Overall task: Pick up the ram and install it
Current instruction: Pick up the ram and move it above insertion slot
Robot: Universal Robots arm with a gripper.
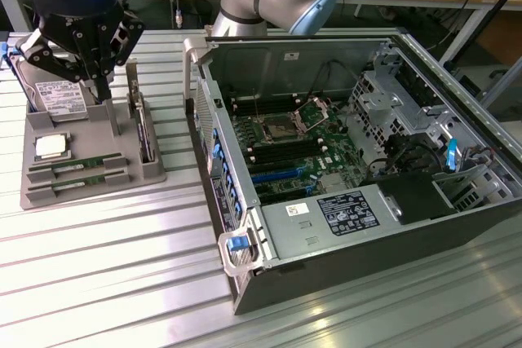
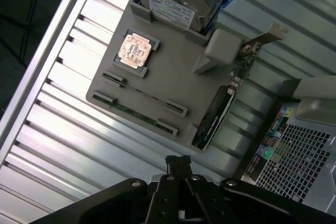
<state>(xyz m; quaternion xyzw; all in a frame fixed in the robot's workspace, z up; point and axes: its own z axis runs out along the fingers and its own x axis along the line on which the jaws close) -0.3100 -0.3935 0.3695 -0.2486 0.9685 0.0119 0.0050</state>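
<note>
Exterior view shows my fingers (image 1: 95,77) clenched on nothing, hanging above the grey holder (image 1: 122,170) on the worktop (image 1: 106,266), over the holder's end where the hard drive (image 1: 61,97) stands. The ram (image 1: 77,168) lies in the holder's slots at its opposite end, two green sticks side by side, just beside the silver processor (image 1: 50,147). Wrist view has my fingers (image 2: 178,165) pressed together, clear of the ram (image 2: 134,113). An open computer case (image 1: 367,160) stands beside the holder

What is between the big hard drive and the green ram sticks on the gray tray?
The square silver processor chip sits there on the gray tray, as both views show.
</note>
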